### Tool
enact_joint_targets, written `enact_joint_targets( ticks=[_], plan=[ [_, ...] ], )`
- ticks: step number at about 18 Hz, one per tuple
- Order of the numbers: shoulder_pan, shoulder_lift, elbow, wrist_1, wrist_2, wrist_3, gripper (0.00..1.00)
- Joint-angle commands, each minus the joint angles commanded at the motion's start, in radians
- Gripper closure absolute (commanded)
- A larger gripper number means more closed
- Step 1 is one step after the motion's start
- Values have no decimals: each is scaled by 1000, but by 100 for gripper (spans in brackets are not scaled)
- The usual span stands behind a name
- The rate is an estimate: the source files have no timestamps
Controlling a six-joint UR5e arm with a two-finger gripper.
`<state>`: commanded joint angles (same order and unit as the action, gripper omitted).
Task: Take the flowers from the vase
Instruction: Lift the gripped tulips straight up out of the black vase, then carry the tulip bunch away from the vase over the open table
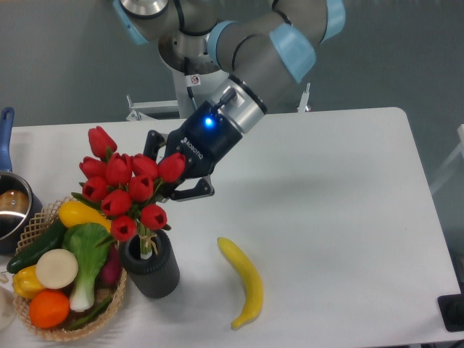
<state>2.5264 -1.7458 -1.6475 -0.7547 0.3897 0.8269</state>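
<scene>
White table (348, 217) carries all. Basket (43, 326) of vegetables at near left, banana (245, 279) near centre. Flowers (127, 192) raised above vase (152, 268), stem ends at its mouth. Tool (170, 177) clenched on flowers from right, behind blooms. Judgement: lift straight up until stems clear rim, grip firm, avoid tipping vase or brushing basket.

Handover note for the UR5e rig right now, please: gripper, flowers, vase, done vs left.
Gripper: jaws shut on the flowers, gripping the bunch from its right side.
Flowers: partly raised; the stems' lower ends are in the mouth of the vase.
Vase: upright on the table, beside the basket; a banana lies to its right.
Done: grasp, lift begun.
Left: pull the stems fully clear of the vase.
</scene>
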Motion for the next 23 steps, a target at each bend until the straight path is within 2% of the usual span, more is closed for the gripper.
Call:
enact_joint_targets(
  ticks=[9,14,16,19,23],
  plan=[
    [80,72,6,-8,-57,-65,100],
    [169,71,9,-3,-26,-51,100],
    [195,69,11,-3,50,-2,100],
    [225,61,-8,-5,300,131,100],
    [268,48,-18,-24,499,222,100]
  ],
)
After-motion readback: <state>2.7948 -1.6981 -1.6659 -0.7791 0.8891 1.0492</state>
